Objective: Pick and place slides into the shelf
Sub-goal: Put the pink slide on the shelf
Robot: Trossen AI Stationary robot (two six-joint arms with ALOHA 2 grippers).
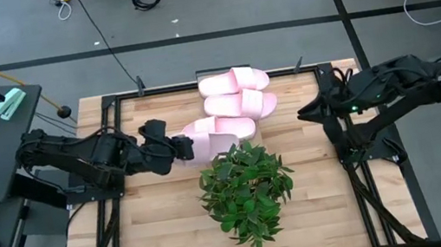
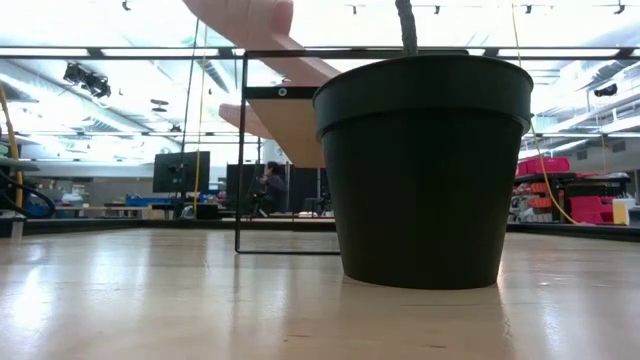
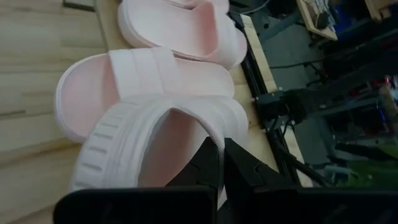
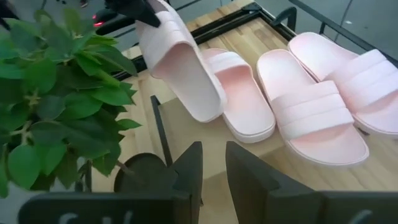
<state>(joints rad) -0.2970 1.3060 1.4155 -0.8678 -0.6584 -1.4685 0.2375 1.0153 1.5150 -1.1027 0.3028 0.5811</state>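
One slide [image 4: 180,65] hangs tilted in the left claw [image 3: 222,163], its heel hidden.

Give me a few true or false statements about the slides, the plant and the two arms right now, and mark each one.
1. The left end effector is shut on a pink slide. True.
2. Four slides are in view. True; the right wrist view shows the lifted one plus three lying on the shelf.
3. The right end effector holds a slide. False; it grips nothing and waits at the right side.
4. The potted plant is lying on its side. False; it stands upright in a dark pot.
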